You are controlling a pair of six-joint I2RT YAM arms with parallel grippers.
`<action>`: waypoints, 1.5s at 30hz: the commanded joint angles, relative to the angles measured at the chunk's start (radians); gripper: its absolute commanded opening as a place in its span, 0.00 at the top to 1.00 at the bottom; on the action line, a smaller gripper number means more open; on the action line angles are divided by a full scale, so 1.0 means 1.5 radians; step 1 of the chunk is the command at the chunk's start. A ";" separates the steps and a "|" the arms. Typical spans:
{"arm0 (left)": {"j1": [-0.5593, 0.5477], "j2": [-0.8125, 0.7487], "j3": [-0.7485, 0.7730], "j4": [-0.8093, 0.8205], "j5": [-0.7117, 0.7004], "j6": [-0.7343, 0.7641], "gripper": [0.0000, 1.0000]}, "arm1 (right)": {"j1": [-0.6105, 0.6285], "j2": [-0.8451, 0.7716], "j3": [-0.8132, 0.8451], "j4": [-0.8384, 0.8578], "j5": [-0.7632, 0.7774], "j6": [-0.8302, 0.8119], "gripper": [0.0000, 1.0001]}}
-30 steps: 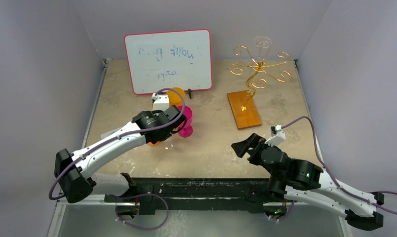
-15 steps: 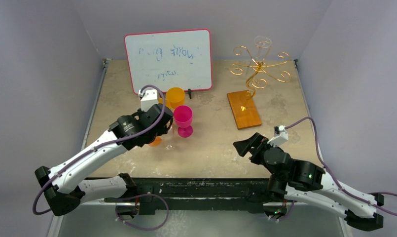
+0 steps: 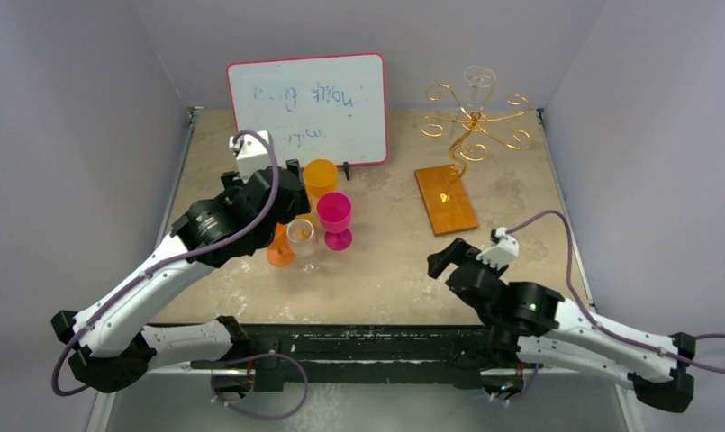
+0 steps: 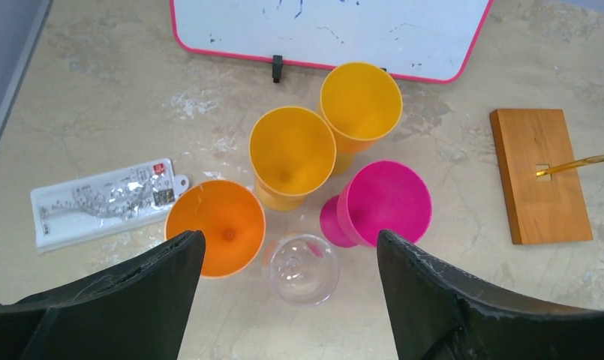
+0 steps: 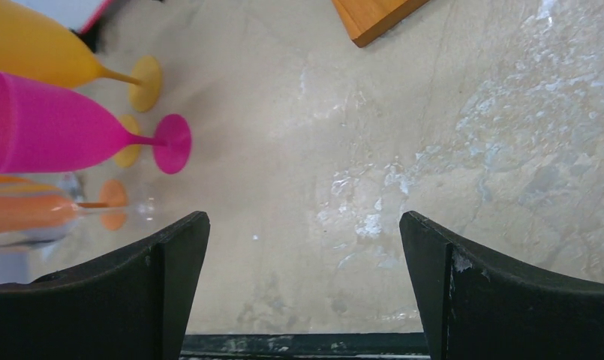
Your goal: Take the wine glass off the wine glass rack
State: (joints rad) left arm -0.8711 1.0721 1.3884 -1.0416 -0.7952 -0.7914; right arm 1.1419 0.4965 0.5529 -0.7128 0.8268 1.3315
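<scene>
Clear wine glass upright on the bench — orange glass just beside it, pink glass opposite, two yellow glasses beyond — left end effector spread wide well clear of it.

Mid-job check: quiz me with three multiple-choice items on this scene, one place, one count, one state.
1. The clear glass on the table stands: A) beside the pink glass; B) alone at the far right; C) on its side.
2. Coloured glasses on the table: A) two; B) four; C) six.
3. The left hand is: A) open, empty; B) shut, empty; C) shut on a glass.
Answers: 1 A, side by side in the left wrist view; 2 B, four show there; 3 A, jaws wide apart, gripping nothing.
</scene>
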 commanded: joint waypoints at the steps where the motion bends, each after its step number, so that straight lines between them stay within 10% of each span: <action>1: 0.002 0.060 0.065 0.040 -0.030 0.053 0.15 | -0.027 0.155 0.073 0.000 0.035 0.013 0.00; 6: 0.004 0.136 0.157 -0.013 -0.054 0.068 0.13 | -0.389 0.237 0.087 0.215 -0.267 -0.353 0.00; 21: 0.104 0.085 0.108 -0.052 -0.019 0.119 0.06 | -1.031 0.307 0.049 0.366 -0.798 -0.474 0.00; 31: 0.281 0.113 0.094 0.001 0.086 0.211 0.00 | -1.058 0.433 0.365 0.269 -0.598 -0.454 0.00; 45: 0.375 0.174 0.155 0.057 0.161 0.275 0.00 | -1.056 0.587 0.622 0.373 -0.812 -0.588 0.07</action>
State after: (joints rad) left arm -0.3206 1.3258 1.5517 -1.0161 -0.5690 -0.4198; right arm -0.4408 1.3102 1.3785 -0.2058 -0.2073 0.5419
